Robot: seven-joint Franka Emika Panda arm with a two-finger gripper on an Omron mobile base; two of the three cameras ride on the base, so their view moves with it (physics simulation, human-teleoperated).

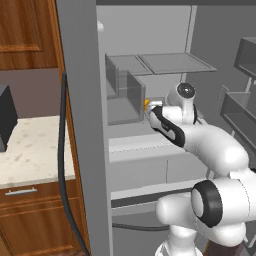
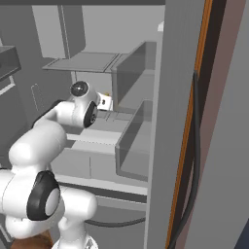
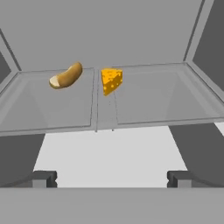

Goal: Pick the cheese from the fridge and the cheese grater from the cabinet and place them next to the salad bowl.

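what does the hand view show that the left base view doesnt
Hand view alone: the cheese as a full wedge on a glass shelf, a brown bread-like piece beside it and apart from it, and the open gripper short of both.

Left base view alone: the white arm, the marble counter, the wooden cabinet.

Both: the fridge interior; at the hand, the left base view gives just a yellow speck.

My fingertips (image 3: 43, 178) stand wide apart with nothing between them, well short of the cheese (image 3: 111, 80). It sits ahead on the fridge's glass shelf (image 3: 148, 98), slightly left of centre; a bread roll (image 3: 66, 76) lies further left.
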